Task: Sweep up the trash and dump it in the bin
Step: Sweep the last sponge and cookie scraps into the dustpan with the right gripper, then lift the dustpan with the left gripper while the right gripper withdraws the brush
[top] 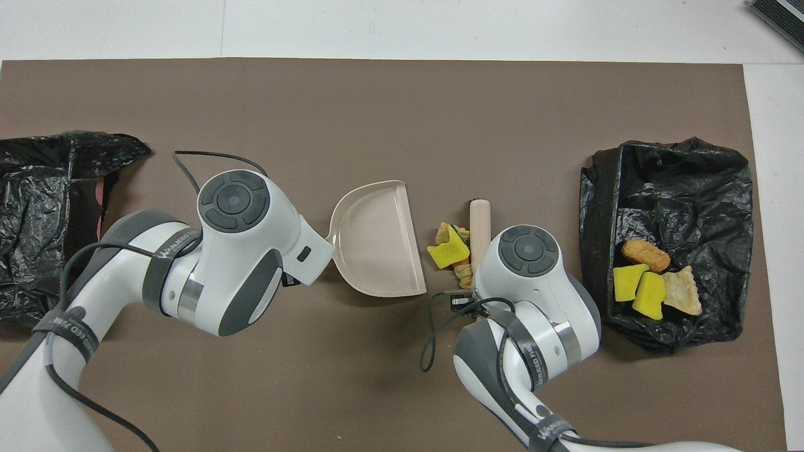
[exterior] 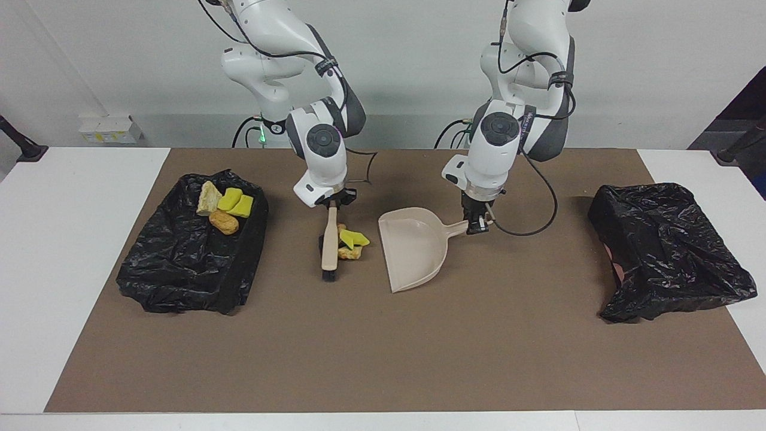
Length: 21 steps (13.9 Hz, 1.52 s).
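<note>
Here we see the right gripper (exterior: 333,203) clamped on the brush (exterior: 328,247) beside the trash (exterior: 350,243); the left gripper (exterior: 477,224) grips the dustpan (exterior: 413,254) handle.

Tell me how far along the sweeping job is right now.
Partly done: four scraps already lie on the black bag at the right arm's end. In hand: the right gripper holds the brush against a small pile; the left gripper holds the dustpan beside it. Left: sweeping that pile in and dumping it.
</note>
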### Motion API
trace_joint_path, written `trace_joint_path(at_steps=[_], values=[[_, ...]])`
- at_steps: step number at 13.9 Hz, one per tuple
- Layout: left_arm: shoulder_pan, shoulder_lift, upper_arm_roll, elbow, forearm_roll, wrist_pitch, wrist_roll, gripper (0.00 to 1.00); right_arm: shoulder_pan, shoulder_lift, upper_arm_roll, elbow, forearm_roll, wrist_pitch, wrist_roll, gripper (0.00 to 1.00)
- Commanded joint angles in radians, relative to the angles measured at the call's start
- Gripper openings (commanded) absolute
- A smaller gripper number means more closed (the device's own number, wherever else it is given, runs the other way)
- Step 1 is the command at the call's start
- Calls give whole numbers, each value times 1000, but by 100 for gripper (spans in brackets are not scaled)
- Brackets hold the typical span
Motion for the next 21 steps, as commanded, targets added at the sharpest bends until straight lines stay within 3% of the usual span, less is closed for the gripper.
trace_joint_path(at_steps=[1, 4, 6, 8, 11, 14, 16, 18, 21], values=[[-41, -39, 13, -56, 15, 25, -66, 0, 19, 34, 4, 23, 165, 61, -17, 0], [-52, -28, 11, -67, 15, 45, -81, 0, 90, 60, 4, 105, 362, 46, -90, 0], [-47, -18, 13, -82, 15, 90, -85, 0, 104, 47, 4, 141, 380, 22, -81, 0], [-35, -16, 13, -82, 15, 94, -83, 0, 98, 11, -3, 194, 376, -88, -72, 0], [20, -8, 11, -76, 13, 99, -68, 0, 63, -119, -10, 199, 268, -231, -32, 0], [72, 7, 10, -62, -49, 126, 45, 0, 70, -172, -5, 219, 85, -389, 9, 0], [114, 15, 10, -51, -138, 127, 127, 0, 73, -203, 1, 179, 83, -380, 51, 0], [135, 21, 10, -44, -143, 125, 150, 0, 111, -206, 4, 159, 89, -371, 87, 0], [166, 25, 10, -33, -192, 128, 245, 0, 223, -178, 4, 107, 116, -220, 248, 0]])
